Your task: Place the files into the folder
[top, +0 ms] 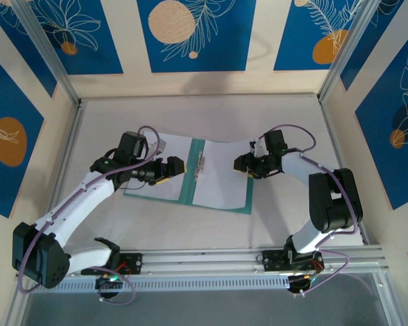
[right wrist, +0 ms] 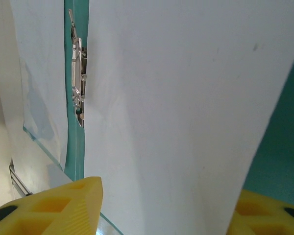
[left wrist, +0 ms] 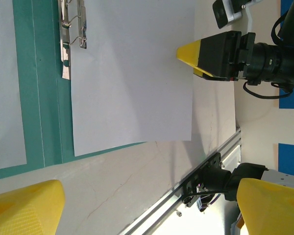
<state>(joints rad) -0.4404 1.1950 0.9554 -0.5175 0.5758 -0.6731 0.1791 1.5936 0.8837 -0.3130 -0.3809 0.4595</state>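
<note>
The top camera sits high above and behind the arm bases and looks down on the whole desk (top: 190, 112). The left wrist camera hangs quite near over the desk and faces across the folder (left wrist: 39, 98) toward the right arm (left wrist: 264, 54), with the left fingers (left wrist: 24, 208) at its lower corners. The right wrist camera is very close to the white sheet (right wrist: 176, 98) and looks along it between the right fingers (right wrist: 63, 205). All three views share the metal clip (top: 201, 165) and this sheet.
</note>
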